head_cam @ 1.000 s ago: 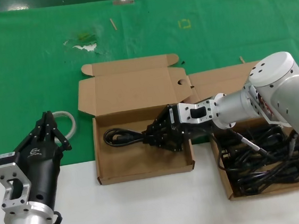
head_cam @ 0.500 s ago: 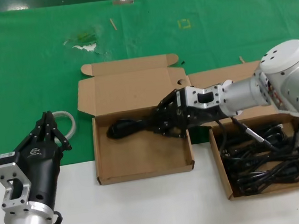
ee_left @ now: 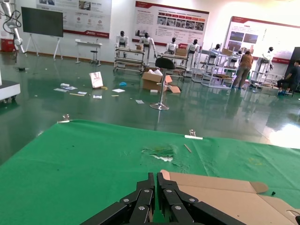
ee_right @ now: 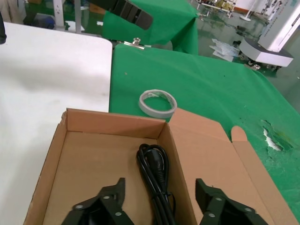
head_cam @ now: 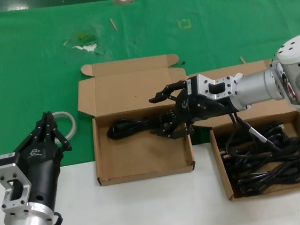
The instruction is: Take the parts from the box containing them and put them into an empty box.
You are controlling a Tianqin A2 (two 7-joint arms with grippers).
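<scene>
Our right tool (head_cam: 166, 111) hung wide open over the left box (head_cam: 145, 167), at nine o'clock from the full box (head_cam: 227, 187). One cord (head_cam: 133, 127) lay inside, let go. A finger could snag it. Our left tool (head_cam: 48, 127) waited, pinched shut.

Floor: glossy green (ee_left: 197, 112), scattered with papers and a cardboard box.
Walls: white, hung with poster boards (ee_left: 171, 21) and a dark screen (ee_left: 44, 22).
Furniture: a black stool (ee_left: 161, 84); racks by the far wall.
Desk: white (head_cam: 165, 207), a clipped green cloth (head_cam: 27, 66) over its far part.
</scene>
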